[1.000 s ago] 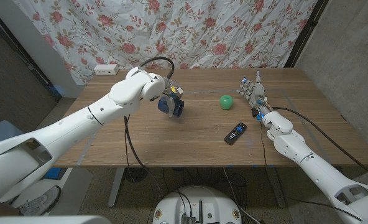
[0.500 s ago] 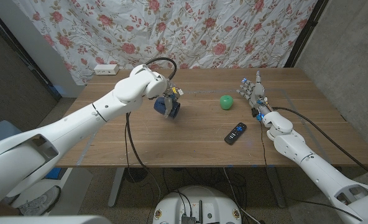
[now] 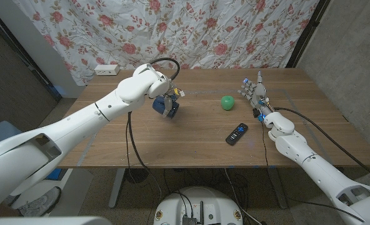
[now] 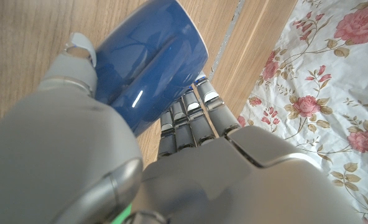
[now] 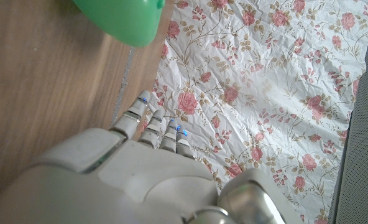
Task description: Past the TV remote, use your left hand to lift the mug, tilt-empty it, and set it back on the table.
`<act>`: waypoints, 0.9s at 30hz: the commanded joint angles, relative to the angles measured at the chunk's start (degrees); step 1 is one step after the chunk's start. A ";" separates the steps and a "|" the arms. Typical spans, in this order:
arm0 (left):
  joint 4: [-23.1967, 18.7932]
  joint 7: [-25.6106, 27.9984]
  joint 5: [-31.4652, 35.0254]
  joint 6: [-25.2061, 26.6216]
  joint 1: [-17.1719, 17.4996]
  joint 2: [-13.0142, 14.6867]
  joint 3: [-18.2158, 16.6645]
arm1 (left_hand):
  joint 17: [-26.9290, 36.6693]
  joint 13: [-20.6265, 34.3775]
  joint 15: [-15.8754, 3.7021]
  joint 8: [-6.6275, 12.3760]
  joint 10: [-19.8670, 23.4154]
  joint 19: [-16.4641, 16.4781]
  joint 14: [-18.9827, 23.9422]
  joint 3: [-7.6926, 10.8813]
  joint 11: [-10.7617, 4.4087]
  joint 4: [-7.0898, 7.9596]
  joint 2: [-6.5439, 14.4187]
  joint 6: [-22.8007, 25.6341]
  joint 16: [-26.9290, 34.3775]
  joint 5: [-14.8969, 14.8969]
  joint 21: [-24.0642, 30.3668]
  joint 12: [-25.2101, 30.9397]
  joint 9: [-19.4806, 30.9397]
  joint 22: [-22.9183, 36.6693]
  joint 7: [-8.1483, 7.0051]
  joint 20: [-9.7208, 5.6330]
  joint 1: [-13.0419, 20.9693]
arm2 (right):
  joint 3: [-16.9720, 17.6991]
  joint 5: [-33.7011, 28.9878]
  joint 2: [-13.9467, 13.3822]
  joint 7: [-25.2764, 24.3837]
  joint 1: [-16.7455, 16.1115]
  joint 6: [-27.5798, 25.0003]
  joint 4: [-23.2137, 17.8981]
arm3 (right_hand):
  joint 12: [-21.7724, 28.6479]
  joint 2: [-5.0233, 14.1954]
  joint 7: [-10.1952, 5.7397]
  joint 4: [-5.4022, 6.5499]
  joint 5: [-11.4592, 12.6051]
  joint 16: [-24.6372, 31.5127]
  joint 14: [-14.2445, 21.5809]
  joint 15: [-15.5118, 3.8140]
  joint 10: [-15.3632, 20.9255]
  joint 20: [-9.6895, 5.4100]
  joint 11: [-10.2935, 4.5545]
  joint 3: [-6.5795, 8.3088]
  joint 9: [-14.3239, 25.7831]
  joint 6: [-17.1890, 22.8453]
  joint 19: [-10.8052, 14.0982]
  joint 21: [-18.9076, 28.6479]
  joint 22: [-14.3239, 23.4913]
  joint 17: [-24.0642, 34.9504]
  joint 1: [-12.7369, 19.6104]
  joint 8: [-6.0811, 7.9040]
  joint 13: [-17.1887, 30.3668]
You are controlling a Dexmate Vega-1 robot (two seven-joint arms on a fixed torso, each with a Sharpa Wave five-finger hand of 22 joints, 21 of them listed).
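One glossy dark blue ceramic mug (image 3: 167, 106) is hanging tilted above the wooden table (image 3: 172, 140), gripped by the left hand (image 3: 170, 99), left of and beyond one black TV remote (image 3: 237, 133). Bare tabletop is lying around the remote toward the near edge. One green ball (image 3: 227, 102) is sitting just beyond the remote. The right hand (image 3: 254, 94), right of the remote, is holding nothing, fingers extended.

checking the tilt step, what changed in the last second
The left robot hand, gripping the blue mug, carried it a little toward the robot's left and the far side of the table; its tilt looks slightly changed. The grip held throughout. The right robot hand, green ball and TV remote stayed put.
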 commanded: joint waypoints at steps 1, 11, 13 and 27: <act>-0.44 -1.13 1.54 -1.25 0.93 -0.03 -1.14 | 0.18 4.68 -4.76 4.53 5.79 0.26 1.73 1.40 -5.19 1.00 14.00 4.02 -0.23 0.31 -0.03 0.14 0.25 0.31 0.58 0.28 4.21 | 0.00 0.00 0.00 -0.01 -0.01 0.01 -0.01 | 0.34 2.87 -0.07 0.39 0.33 0.27 0.39 -0.34 0.16 -0.15 -0.16 0.01 0.27 0.37 0.30 0.28 0.09 0.21 -0.54 0.28 0.26; -2.31 1.96 -0.06 0.91 3.66 1.08 -4.34 | 0.12 4.83 -4.94 4.63 5.76 0.27 1.81 1.55 -5.40 0.98 14.10 4.39 -0.56 0.31 -0.06 0.00 0.17 0.31 0.32 0.13 3.64 | 0.00 -0.01 0.00 -0.03 0.00 -0.01 -0.03 | 0.35 2.88 -0.10 0.39 0.33 0.26 0.37 -0.29 0.19 -0.14 -0.18 0.01 0.27 0.36 0.28 0.28 0.09 0.21 -0.54 0.28 0.26; -2.52 2.15 -1.07 1.54 4.23 1.24 -5.02 | 0.16 4.85 -4.95 4.63 5.76 0.29 1.82 1.54 -5.47 0.98 14.13 4.41 -0.56 0.30 -0.06 -0.01 0.15 0.31 0.32 0.07 3.58 | 0.00 -0.01 0.00 -0.03 0.00 -0.01 -0.04 | 0.36 2.87 -0.09 0.39 0.33 0.27 0.40 -0.28 0.19 -0.17 -0.19 0.01 0.27 0.36 0.30 0.29 0.09 0.21 -0.54 0.28 0.26; -2.82 4.82 -9.81 7.91 7.36 1.97 -9.11 | 0.36 5.03 -5.10 4.78 6.11 0.41 1.99 1.62 -5.54 0.63 14.17 5.03 -0.65 0.26 -0.05 -0.05 0.01 0.32 0.09 -0.06 3.41 | 0.00 0.00 0.00 -0.03 -0.01 -0.02 -0.04 | 0.34 2.87 -0.06 0.39 0.33 0.28 0.41 -0.23 0.16 -0.13 -0.18 0.00 0.28 0.40 0.29 0.28 0.09 0.21 -0.54 0.30 0.26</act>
